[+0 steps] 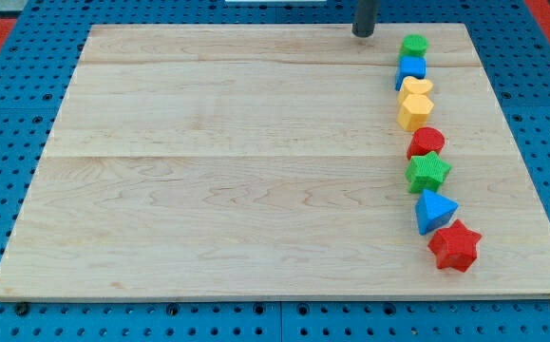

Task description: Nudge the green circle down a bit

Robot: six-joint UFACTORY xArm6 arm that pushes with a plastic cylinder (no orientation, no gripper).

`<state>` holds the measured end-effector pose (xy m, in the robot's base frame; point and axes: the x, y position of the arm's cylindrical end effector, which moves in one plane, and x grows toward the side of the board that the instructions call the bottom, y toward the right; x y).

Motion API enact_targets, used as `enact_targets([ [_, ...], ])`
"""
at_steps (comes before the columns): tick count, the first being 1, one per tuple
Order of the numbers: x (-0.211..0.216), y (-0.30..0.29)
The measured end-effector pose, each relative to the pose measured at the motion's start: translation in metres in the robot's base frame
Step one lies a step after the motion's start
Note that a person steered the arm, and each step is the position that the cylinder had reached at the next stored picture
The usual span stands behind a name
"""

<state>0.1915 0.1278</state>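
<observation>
The green circle [413, 45] sits near the view's top right, at the head of a column of blocks on the wooden board [237, 171]. My tip [364, 33] rests at the board's top edge, a short way to the left of the green circle and slightly above it, not touching it. Directly below the green circle lies a blue block [410, 69], touching it.
Below the blue block the column runs down the view's right: a yellow heart [416, 86], a yellow hexagon [414, 111], a red circle [426, 142], a green star [428, 172], a blue triangle [434, 210] and a red star [455, 246].
</observation>
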Motion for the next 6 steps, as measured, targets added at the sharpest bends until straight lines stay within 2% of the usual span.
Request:
enact_targets([
  [2,0.001,-0.001],
  [5,0.010,0.092],
  [6,0.050,0.088],
])
